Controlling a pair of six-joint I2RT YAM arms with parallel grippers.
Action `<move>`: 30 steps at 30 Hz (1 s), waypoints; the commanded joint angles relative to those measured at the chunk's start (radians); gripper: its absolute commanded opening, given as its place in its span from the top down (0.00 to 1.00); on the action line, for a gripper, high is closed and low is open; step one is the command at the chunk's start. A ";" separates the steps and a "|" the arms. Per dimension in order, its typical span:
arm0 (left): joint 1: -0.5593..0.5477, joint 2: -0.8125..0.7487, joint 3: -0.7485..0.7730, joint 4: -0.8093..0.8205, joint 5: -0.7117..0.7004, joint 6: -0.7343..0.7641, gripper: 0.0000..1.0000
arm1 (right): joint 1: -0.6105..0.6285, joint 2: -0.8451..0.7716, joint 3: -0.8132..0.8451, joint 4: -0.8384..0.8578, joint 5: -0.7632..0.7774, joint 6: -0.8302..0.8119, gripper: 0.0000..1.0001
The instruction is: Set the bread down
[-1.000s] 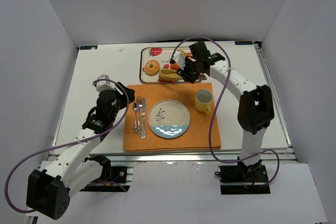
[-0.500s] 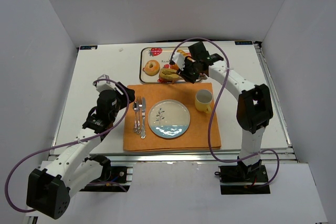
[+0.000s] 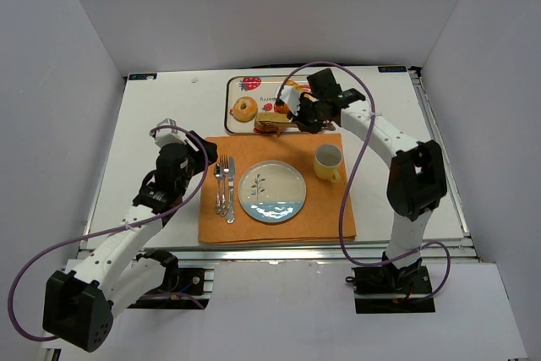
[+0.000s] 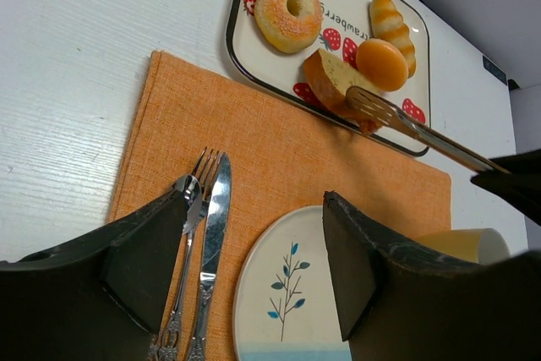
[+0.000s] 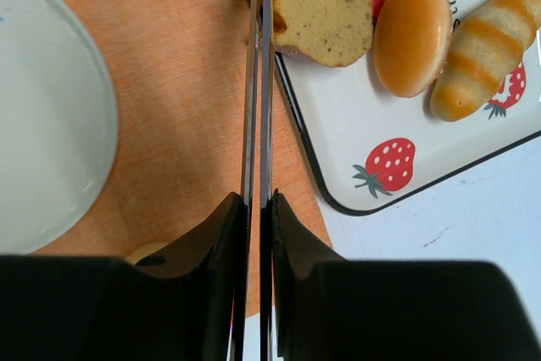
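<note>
I see the right gripper (image 5: 260, 209) clamped on thin flat steel tongs (image 5: 258, 82), blades nearly pressed together, tips at the bread (image 5: 325, 6): a porous tan slice with a darker crust, at the near edge of the glossy strawberry-print tray (image 5: 338, 175). Can't tell if the slice is lifted. Smooth round bun (image 5: 412, 35) and striped roll (image 5: 482, 48) just beside it, sugared donut (image 4: 289, 13) further left. Left gripper (image 4: 255, 200) spread, holding nothing, above the woven orange mat (image 4: 279, 158) by the fork (image 4: 190, 209) and knife (image 4: 215, 217)
</note>
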 commanded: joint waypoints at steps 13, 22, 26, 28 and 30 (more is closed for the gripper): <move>0.011 0.010 0.053 0.004 -0.005 0.012 0.24 | 0.002 -0.548 -0.469 -0.078 -0.336 -0.173 0.91; 0.013 0.010 0.047 0.015 0.004 0.006 0.24 | 0.003 -0.654 -0.601 -0.172 -0.351 -0.229 0.83; 0.013 0.002 0.042 0.015 0.005 0.003 0.24 | 0.003 -0.654 -0.602 -0.207 -0.381 -0.250 0.67; 0.013 -0.001 0.041 0.011 0.003 0.001 0.24 | 0.003 -0.654 -0.596 -0.215 -0.394 -0.250 0.62; 0.013 -0.005 0.039 0.008 0.001 0.000 0.24 | 0.002 -0.654 -0.583 -0.215 -0.413 -0.242 0.61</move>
